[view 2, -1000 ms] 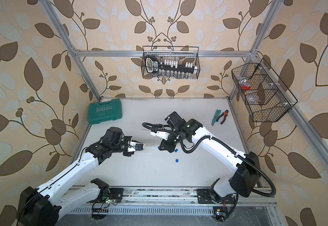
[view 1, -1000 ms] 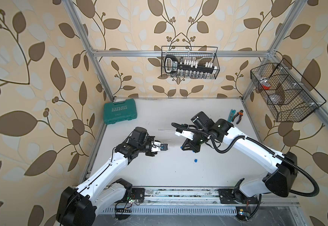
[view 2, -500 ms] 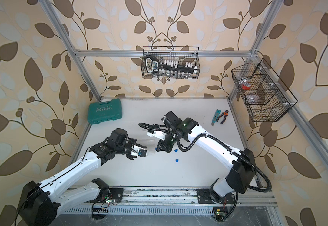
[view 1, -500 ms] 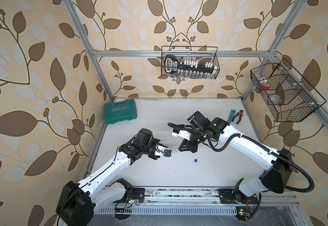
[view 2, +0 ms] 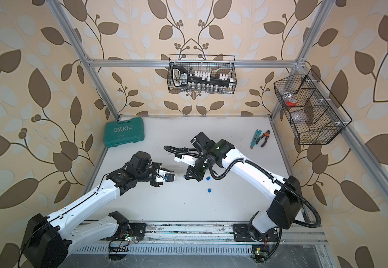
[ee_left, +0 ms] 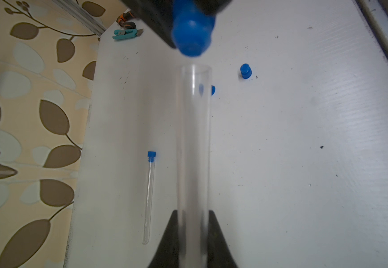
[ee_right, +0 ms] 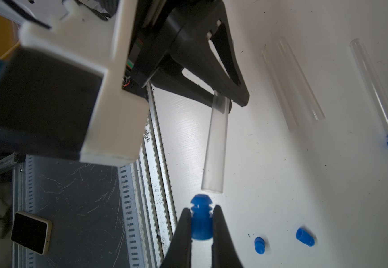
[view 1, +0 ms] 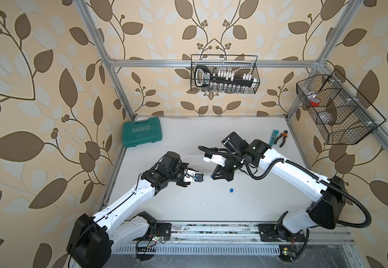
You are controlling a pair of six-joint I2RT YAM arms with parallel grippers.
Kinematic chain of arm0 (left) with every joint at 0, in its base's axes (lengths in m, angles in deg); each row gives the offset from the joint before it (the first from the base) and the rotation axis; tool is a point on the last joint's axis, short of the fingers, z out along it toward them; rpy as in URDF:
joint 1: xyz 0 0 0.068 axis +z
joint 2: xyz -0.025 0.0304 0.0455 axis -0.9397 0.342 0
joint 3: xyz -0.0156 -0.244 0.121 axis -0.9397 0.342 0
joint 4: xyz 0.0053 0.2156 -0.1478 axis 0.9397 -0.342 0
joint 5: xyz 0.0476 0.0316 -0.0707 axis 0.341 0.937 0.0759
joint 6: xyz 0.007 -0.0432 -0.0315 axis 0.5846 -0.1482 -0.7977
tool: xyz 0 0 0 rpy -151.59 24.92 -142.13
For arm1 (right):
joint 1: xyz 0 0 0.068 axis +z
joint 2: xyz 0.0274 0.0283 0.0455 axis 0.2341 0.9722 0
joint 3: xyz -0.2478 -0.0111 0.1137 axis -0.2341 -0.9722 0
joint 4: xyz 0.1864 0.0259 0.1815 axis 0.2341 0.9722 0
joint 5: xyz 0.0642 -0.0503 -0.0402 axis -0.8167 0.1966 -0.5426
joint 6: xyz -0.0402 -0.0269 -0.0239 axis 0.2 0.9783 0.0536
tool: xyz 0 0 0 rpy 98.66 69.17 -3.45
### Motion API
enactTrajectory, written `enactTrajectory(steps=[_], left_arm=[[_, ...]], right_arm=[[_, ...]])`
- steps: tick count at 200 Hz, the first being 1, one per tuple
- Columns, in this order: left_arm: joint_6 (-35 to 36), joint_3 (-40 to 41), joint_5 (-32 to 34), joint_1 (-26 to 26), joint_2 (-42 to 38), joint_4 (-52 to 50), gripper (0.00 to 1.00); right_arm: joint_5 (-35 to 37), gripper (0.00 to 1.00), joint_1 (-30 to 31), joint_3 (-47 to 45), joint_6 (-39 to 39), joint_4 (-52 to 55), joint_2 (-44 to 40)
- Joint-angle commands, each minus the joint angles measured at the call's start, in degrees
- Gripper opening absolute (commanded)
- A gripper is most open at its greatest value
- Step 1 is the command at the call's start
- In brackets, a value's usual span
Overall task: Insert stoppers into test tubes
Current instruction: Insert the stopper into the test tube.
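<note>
Now, left claw [ee_left: 194, 212] grips the slim clear test tube [ee_left: 194, 139]; right claw [ee_right: 201, 208] pinches a stubby bright-blue plastic stopper [ee_right: 201, 224], at the tube mouth's three o'clock from above. Best align their axes first, then press straight.

Stopper [ee_right: 201, 222] just before test tube [ee_right: 215, 143] mouth

free: bare table [view 1: 188, 204], front half | obstacles: loose stoppers [view 2: 209, 190], lying test tubes [ee_right: 292, 85] | far corner: green case [view 1: 142, 131]
</note>
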Motion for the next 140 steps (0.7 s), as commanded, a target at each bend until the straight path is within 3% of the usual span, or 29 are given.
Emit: enactTrajectory(steps=[1,140], left_arm=[[-0.48,-1.62,-1.28,-0.39,-0.33,1.18,0.00],[0.65,-1.51,-4.27,-0.47,-1.77,1.53,0.00]], right_arm=[[0.67,0.11,0.35,0.67,0.84,0.41,0.19],[1.06,0.10,0.36,0.82,-0.48,-1.19,2.03]])
